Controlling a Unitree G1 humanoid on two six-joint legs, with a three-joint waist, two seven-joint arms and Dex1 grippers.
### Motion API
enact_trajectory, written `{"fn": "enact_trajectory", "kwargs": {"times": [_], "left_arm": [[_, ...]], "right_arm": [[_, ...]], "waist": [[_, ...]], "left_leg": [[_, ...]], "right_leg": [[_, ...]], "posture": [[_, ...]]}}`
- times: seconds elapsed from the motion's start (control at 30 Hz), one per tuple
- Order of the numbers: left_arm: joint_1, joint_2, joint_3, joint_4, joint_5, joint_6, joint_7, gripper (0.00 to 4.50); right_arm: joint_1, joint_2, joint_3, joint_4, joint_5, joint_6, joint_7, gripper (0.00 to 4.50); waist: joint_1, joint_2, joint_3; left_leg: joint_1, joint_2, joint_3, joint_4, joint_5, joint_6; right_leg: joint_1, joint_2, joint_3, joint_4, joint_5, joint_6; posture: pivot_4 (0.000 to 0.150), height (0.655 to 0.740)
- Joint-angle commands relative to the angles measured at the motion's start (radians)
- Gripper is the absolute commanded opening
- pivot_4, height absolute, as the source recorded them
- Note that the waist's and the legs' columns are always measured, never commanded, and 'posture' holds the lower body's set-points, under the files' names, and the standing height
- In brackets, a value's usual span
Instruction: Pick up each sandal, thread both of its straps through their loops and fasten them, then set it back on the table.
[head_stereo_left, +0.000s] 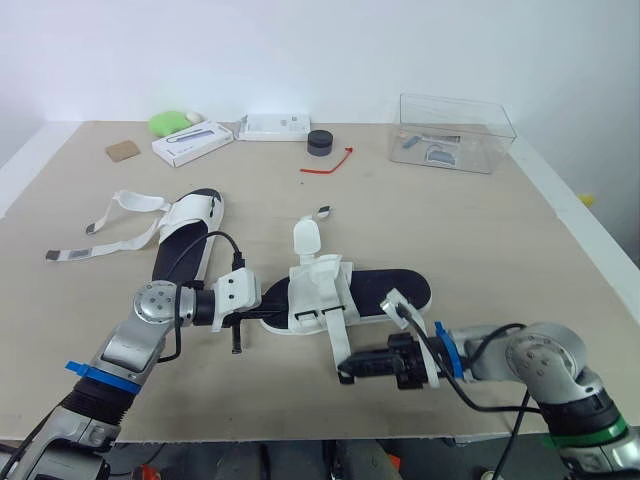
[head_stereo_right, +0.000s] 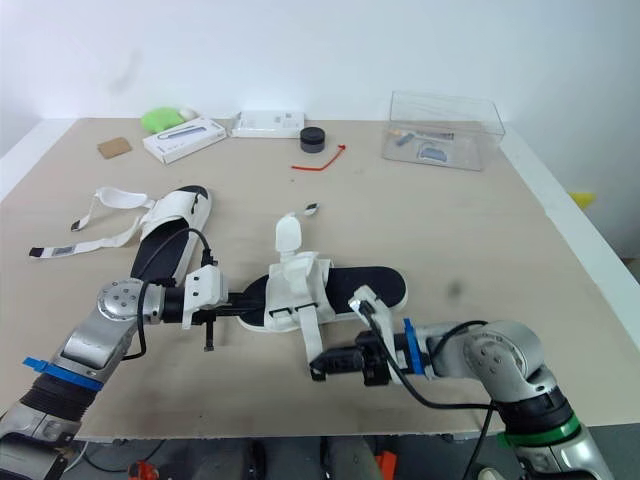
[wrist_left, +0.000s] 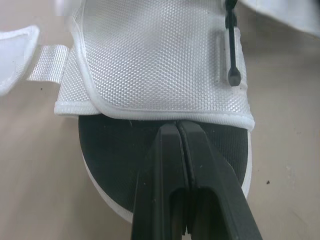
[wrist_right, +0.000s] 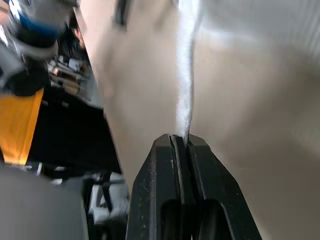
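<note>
Near edge, right of centre: right gripper (head_stereo_left: 346, 376) points left along the table (head_stereo_left: 500, 230) edge, fingers pressed together on the free end of a white strap (head_stereo_left: 337, 346); wrist view confirms the strap edge pinched at the tips. The strap runs from the gripper up and away to the near side of the middle sandal (head_stereo_left: 400, 290); so the sandal lies just beyond and slightly left of this gripper.

Middle sandal: flat on the table, long axis left to right, black footbed, white upper (head_stereo_left: 318, 290) bunched at its left half; one tab stands upright on the far side.

Left gripper (wrist_left: 178, 125) comes in from the left along that axis, fingers closed with no gap, tips on the footbed at the sandal's left end, just short of the upper's hem; reads as a steadying hold.

Judgement: the right arm carries the threading; pull direction must follow the strap back across the upper.

Far left: second sandal (head_stereo_left: 190, 215), straps lying loose to its left, well apart from both grippers.
</note>
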Motion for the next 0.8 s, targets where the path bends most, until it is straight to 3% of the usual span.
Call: {"fn": "enact_trajectory", "kwargs": {"times": [0.03, 0.5, 0.8], "left_arm": [[0.018, 0.019, -0.012, 0.014, 0.033, 0.019, -0.005, 0.0], [-0.005, 0.0, -0.033, 0.05, 0.047, 0.005, -0.012, 0.0], [-0.014, -0.002, -0.035, 0.062, 0.05, -0.003, -0.013, 0.0]], "right_arm": [[0.059, -0.002, -0.055, -0.103, 0.098, 0.046, -0.032, 0.08], [0.111, -0.041, -0.117, -0.155, 0.261, 0.096, -0.124, 0.08], [0.107, -0.057, -0.116, -0.146, 0.288, 0.069, -0.144, 0.08]], "waist": [[0.001, -0.001, -0.001], [0.002, -0.001, -0.001], [0.002, -0.001, -0.001]], "left_leg": [[0.0, 0.0, -0.001, 0.0, 0.0, 0.0], [0.0, -0.001, -0.001, 0.0, 0.0, 0.0], [0.0, -0.001, -0.001, 0.0, 0.0, 0.0]], "right_leg": [[0.0, 0.0, 0.0, 0.0, 0.0, 0.0], [0.001, 0.0, 0.0, 0.0, 0.0, 0.0], [0.001, 0.0, 0.0, 0.0, 0.0, 0.0]], "posture": [[0.15, 0.74], [0.15, 0.74], [0.15, 0.74]]}}
